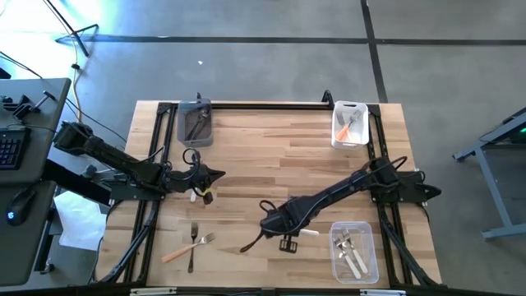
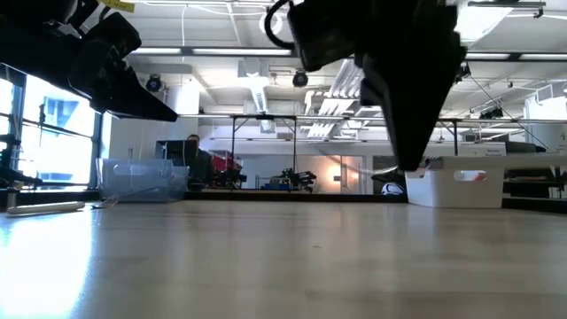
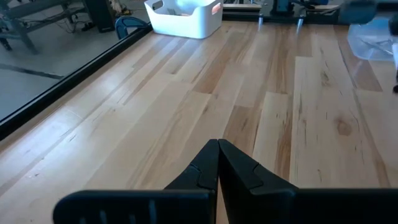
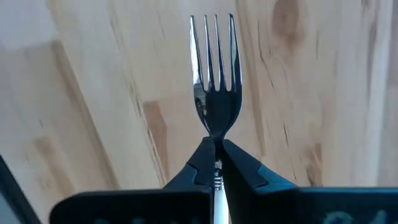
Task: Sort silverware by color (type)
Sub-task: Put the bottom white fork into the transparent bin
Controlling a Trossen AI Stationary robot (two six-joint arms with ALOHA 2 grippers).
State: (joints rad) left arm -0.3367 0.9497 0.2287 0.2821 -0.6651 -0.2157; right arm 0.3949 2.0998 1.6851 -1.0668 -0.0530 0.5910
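**White-handled fork clamped in right gripper over the table's near middle**

Metal tines of a white-handled fork [image 4: 216,74] are seen closest of all in the right wrist view, the neck pinched between the closed fingers of the right gripper [image 4: 216,163]. From above, that gripper [image 1: 288,238] is placed over the near middle of the wooden table [image 1: 279,148], just beside a clear bin [image 1: 354,251] in which white-handled forks are kept. The left gripper [image 1: 215,174] is held over the left half of the table, its fingers [image 3: 239,168] pressed together on nothing. Two forks are left lying crossed on the near left of the table: an orange-handled fork [image 1: 186,247] and a dark-handled fork [image 1: 192,245]. Dark forks are held in a grey bin [image 1: 196,122] at the far left, orange ones in a white bin [image 1: 350,123] at the far right.
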